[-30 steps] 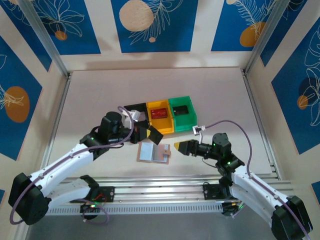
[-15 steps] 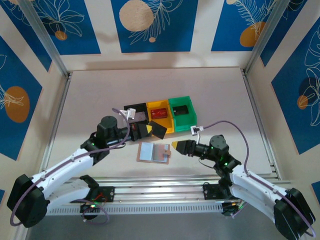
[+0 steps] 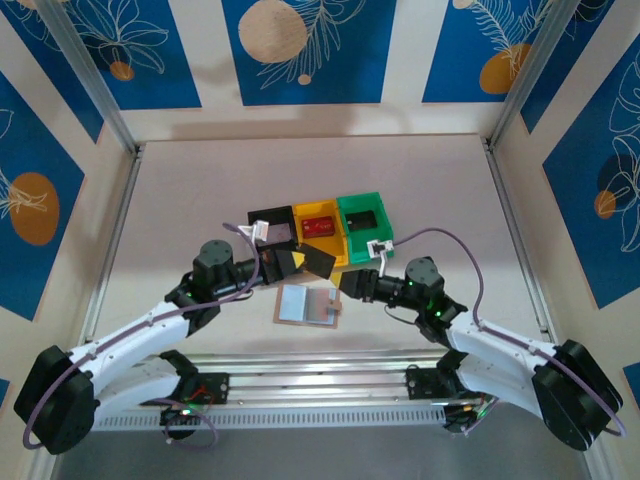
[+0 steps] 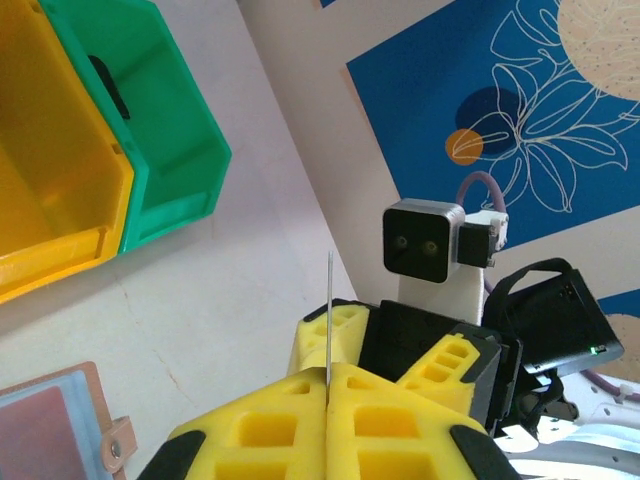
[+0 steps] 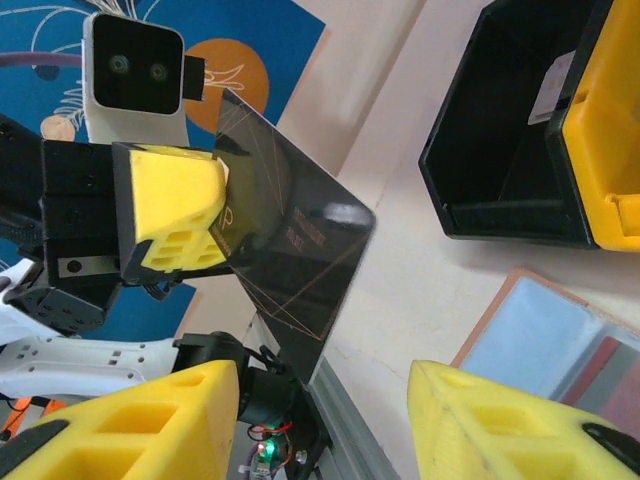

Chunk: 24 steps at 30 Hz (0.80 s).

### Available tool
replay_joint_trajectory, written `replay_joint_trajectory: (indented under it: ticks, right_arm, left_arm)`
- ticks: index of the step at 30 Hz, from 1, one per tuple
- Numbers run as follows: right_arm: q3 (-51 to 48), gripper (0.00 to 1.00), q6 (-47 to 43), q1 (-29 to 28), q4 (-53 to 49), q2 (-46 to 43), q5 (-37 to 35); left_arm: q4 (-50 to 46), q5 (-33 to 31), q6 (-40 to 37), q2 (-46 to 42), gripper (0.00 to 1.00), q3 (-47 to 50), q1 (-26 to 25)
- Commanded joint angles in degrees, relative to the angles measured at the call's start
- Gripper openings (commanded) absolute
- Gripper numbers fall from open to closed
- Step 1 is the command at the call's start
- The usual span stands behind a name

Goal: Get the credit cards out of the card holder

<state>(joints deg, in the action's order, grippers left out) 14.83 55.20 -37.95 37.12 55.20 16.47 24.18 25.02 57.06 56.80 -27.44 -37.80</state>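
The holder (image 3: 305, 305) lay open at lower centre. Just above it the left gripper (image 3: 289, 262) was clamped on one end of a dark card (image 3: 315, 262). The right gripper (image 3: 347, 284), jaws partly apart and empty, sat just right of the card. Light, thin, stiff and slick, it probably wanted a flat pinch near its free edge.

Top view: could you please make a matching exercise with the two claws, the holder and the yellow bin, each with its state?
Things:
1. left claw
2. right claw
3. holder
4. yellow bin

States:
a. lies open on the table
b. contains a red card
c. shut on a dark card
d. open, holds nothing

Pairs: 1-c, 2-d, 3-a, 4-b
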Motion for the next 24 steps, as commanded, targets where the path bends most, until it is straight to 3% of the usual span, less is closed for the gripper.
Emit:
replay_joint_trajectory:
  ticks: [1,11,24]
  right_arm:
    - [1.8,0.47,-0.6,-0.8,3.2,1.2,-0.5]
    - [3.7,0.41,-1.3,-1.2,3.3,2.2,-1.6]
    - [4.9,0.25,-2.1,-1.2,4.9,3.9,0.0]
  left_arm:
    - [3.8,0.9,1.3,0.2,0.00,0.4,-0.8]
    - [5.0,1.3,1.3,0.9,0.00,0.6,-2.4]
    - [6.2,1.8,0.8,1.7,0.00,1.0,-3.6]
